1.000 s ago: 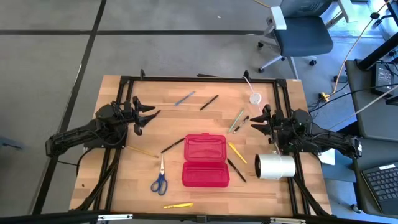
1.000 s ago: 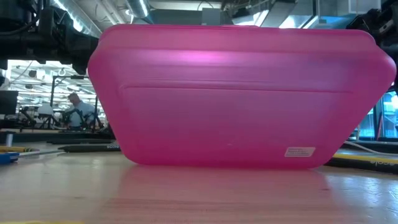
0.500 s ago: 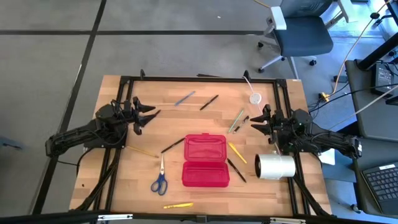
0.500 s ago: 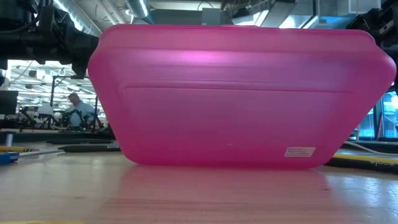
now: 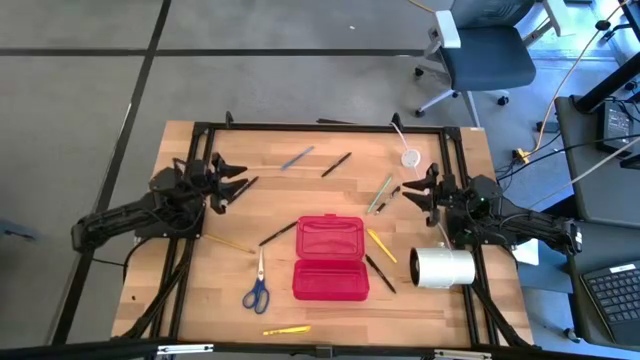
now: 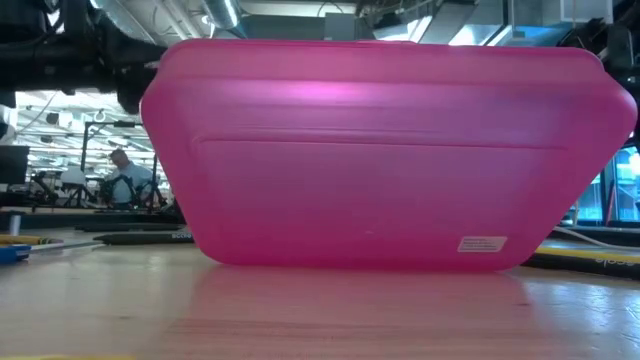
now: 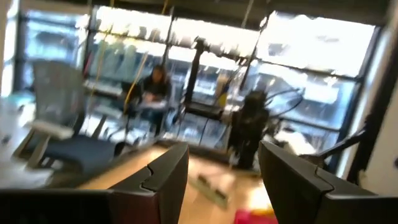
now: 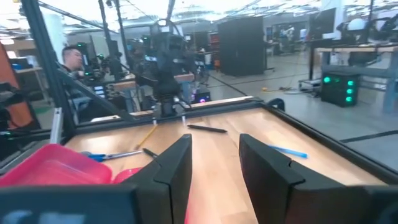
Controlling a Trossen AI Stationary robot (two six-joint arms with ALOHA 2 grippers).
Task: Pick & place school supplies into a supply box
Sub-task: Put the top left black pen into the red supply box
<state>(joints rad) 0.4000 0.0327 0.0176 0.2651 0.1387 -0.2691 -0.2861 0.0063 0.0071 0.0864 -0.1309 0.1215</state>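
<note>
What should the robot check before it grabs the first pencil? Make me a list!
1. Supply box lid open: ok, it looks open.
2. Left gripper empty, jaws apart: ok.
3. Right gripper empty, jaws apart: ok.
4. Supplies lying on the table around the box: ok; scissors lie on the left arm's side, green pencil close to the right gripper.
5. White roll out of the way: cannot tell, it sits right beside the right arm.

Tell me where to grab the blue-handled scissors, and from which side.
Grip the scissors across the closed blades just above the blue handles, coming straight down. They lie flat, blades pointing away from the table's front edge, with bare wood either side for the fingers.
</note>
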